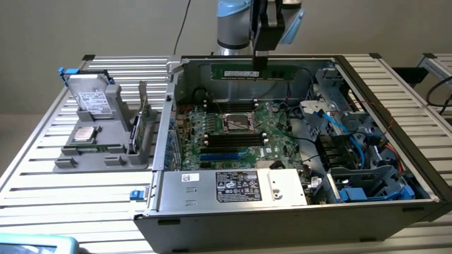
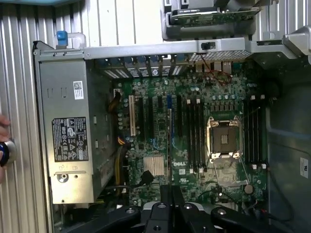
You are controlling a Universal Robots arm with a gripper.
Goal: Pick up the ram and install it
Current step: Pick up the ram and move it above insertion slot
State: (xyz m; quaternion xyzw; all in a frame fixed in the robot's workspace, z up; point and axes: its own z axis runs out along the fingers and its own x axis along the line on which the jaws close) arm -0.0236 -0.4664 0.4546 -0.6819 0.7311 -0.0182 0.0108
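A: Power supply, item one, at the front of the case. Ram?

B: Ram: green stick, level, aloft near the case's far wall. Gripper: fingers clamped on its middle.

A: Hazards?

B: Three, by my reckoning. If the stick tilts in the grip, one end seats first. If it misses a slot, it strikes the socket. If the notch is reversed, pressing could crack the stick.

the silver-grey arm is wearing pale blue joint caps, and its boxy black gripper is showing round silver screws.
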